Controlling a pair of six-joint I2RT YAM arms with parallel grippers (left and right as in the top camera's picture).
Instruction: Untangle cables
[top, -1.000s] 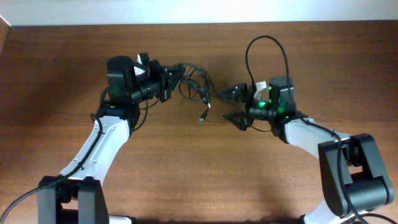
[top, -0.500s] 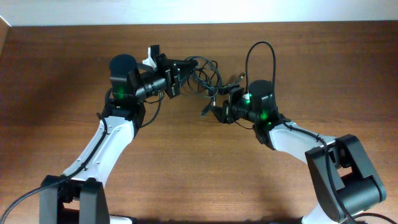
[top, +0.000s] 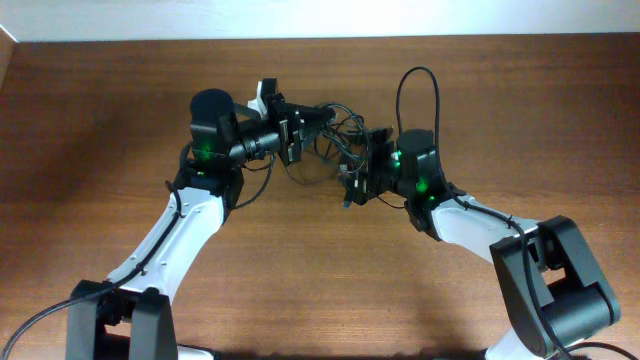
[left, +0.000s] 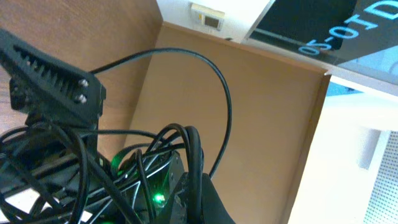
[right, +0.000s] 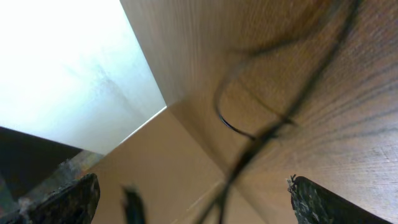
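The left gripper (top: 322, 117) is pressed together on the cables (top: 342, 128). They bunch right at its tips as a loose tangle of thin black loops above the table (top: 110, 110). In the left wrist view one toothed finger (left: 55, 79) shows at the upper left with several strands draped below it, but the pinch point itself is hidden there. From the left gripper the tangle spreads to the right and a little toward the robot's base. Just past the tangle, right of the left gripper and slightly nearer the base, the right gripper (top: 358, 165) faces it with its jaws spread wide. In the right wrist view its fingers (right: 65, 199) sit at the two bottom corners. Blurred strands pass between them, and whether they touch either finger cannot be told. Farther right of the left gripper, a thicker black cable (top: 405, 85) arches over the right arm.
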